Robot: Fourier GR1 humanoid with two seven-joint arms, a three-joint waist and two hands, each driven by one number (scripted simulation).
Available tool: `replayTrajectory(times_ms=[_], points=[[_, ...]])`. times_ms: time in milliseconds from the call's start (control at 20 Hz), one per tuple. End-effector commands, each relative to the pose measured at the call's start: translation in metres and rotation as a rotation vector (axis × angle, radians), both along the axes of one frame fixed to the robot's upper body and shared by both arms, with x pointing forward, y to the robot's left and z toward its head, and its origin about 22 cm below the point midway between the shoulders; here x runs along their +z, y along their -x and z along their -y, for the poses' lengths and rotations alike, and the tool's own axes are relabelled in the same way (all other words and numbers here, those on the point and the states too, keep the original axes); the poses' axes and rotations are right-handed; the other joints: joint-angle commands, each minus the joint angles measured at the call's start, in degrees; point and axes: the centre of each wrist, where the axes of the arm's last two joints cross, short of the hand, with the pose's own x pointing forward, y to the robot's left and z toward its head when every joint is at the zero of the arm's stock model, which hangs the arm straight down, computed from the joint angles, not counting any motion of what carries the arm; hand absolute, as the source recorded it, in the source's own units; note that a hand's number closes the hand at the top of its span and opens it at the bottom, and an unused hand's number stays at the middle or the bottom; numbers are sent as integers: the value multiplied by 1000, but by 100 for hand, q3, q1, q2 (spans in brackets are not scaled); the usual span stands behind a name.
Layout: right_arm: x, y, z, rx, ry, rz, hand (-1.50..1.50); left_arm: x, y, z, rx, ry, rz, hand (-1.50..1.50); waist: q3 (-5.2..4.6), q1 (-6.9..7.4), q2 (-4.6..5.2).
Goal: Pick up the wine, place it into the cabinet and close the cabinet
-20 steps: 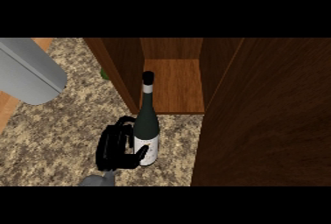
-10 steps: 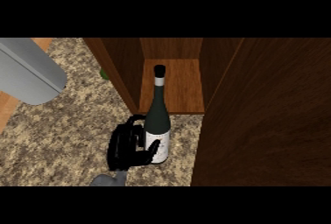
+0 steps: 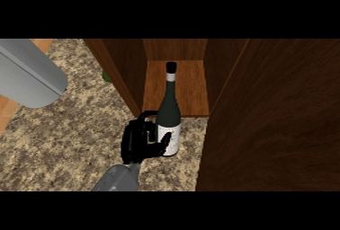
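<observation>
The wine bottle (image 3: pixel 169 112) is dark green with a white label and a black cap, and it stands upright just in front of the open cabinet (image 3: pixel 189 90). My left hand (image 3: pixel 139 143) is on the bottle's left side, at the label. Its fingers curl round the back and its thumb crosses the front. The bottle's neck shows against the cabinet's wooden floor, while its base is over the speckled counter (image 3: pixel 66 148). I cannot tell whether the base touches the counter. The right hand shows nowhere.
The open cabinet door (image 3: pixel 279 126) is a tall dark wood panel filling the right side, close to the bottle. The cabinet's left wall (image 3: pixel 123 76) rises beside my hand. A large grey rounded shape (image 3: pixel 30 72) lies at upper left. Something small and green (image 3: pixel 106 77) peeks out behind the wall.
My left hand and the bottle have moved right and a little toward the cabinet opening, with the bottle staying upright in the grasp.
</observation>
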Motion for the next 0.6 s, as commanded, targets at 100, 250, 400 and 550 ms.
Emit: replayTrajectory(times_ms=[100,250,400,550], points=[[19,7,-5,38,-8,15,-150,0,-13,17,12,-22,45,150,-4,-27,4],[8,-1,1,30,-7,19,-150,5,-39,16,26,-24,50,150,-4,-68,16],[-4,8,4,25,-13,3,-150,19,-35,21,20,-17,38,150,2,-6,-4],[-2,11,3,41,-16,20,-150,29,-63,22,22,-31,51,150,0,-57,7]])
